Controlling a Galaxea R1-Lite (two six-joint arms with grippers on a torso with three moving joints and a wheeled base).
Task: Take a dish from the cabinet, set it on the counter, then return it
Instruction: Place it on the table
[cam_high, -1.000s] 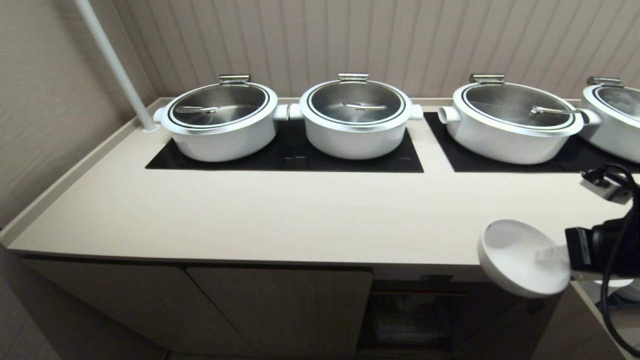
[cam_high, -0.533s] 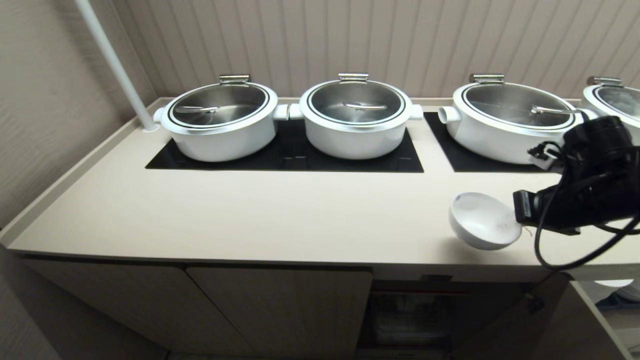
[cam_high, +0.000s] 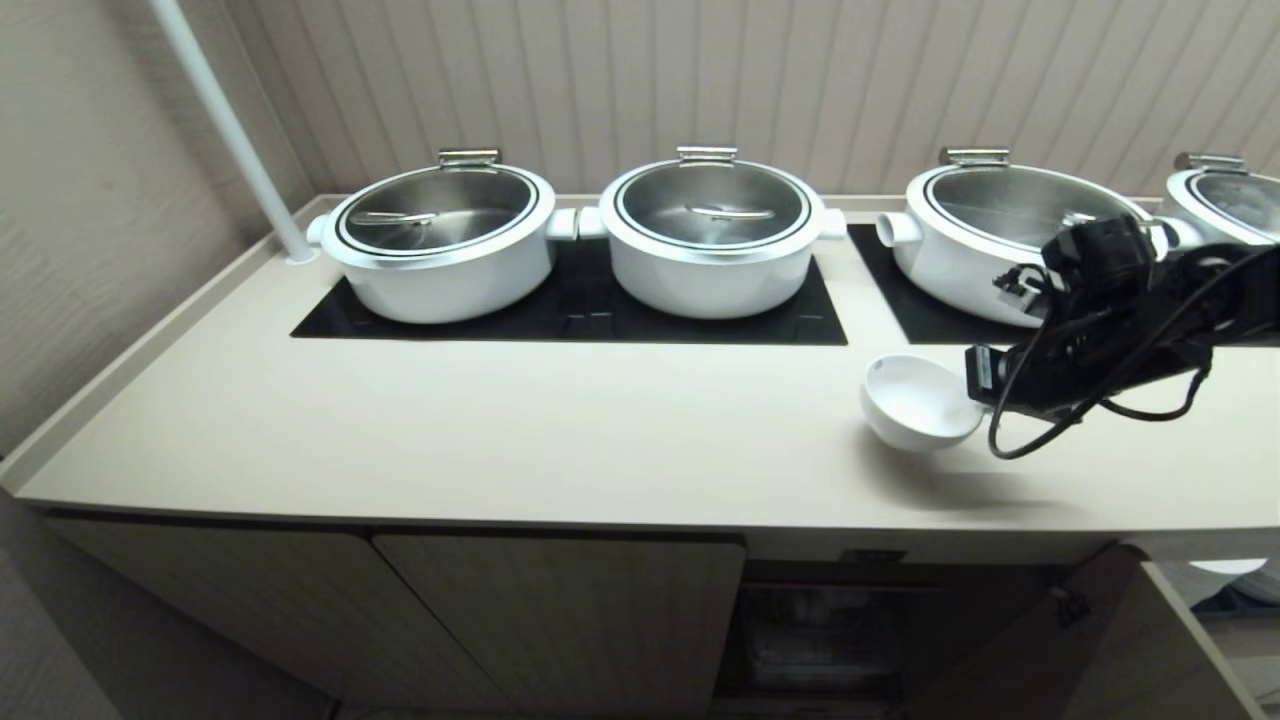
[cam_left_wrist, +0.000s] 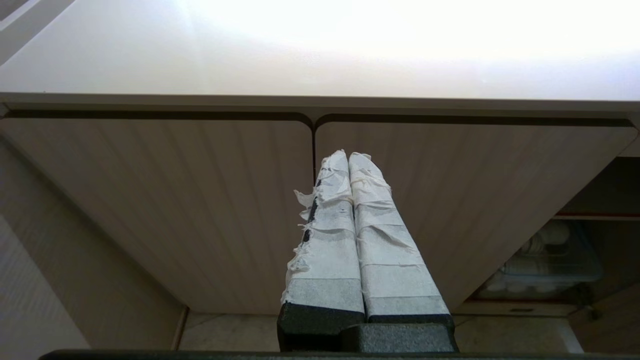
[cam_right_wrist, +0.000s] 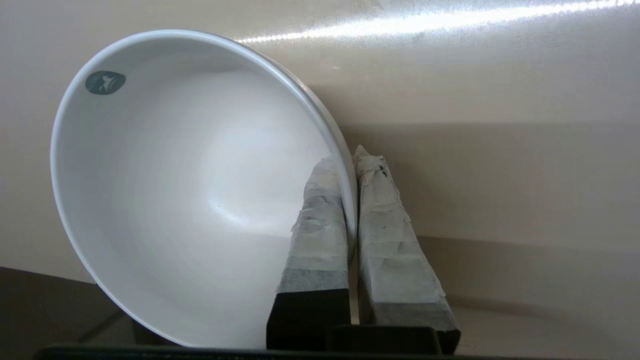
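While the left claw (cam_left_wrist: 350, 160) sits pressed together before the cabinet (cam_left_wrist: 200, 200) doors, the right claw (cam_right_wrist: 350, 165) pinches the bowl (cam_high: 918, 402) by its rim, one finger inside, one outside, bowl tilted above the bench (cam_high: 500, 430) beside a pot (cam_high: 1000, 240).

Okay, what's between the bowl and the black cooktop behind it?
Nothing: in the head view only bare counter lies between the bowl, pinched at its rim by the right gripper, and the cooktop.
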